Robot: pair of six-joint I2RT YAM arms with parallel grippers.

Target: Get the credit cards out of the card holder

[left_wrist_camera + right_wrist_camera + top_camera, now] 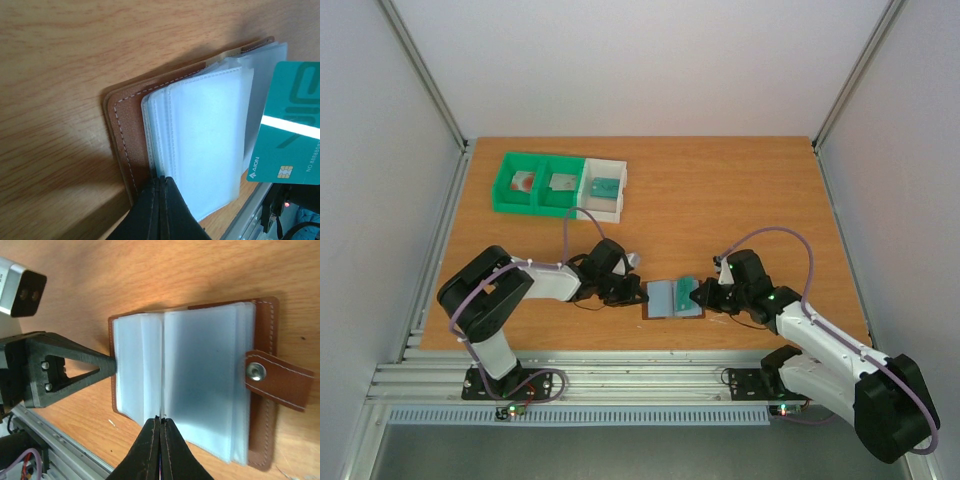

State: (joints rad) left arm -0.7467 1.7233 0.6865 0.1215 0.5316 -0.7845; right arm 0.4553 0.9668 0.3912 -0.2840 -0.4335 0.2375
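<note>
Bright, even overhead light covers the tabletop (750, 200), shadows soft. In wrist views the near fingers (147, 220) blur, and sleeves of the card holder (200, 380) glare pale.

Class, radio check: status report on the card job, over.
Left pincer shut, pressing card holder edge. Right pincer shut on teal card over it. Nothing in the way.
</note>
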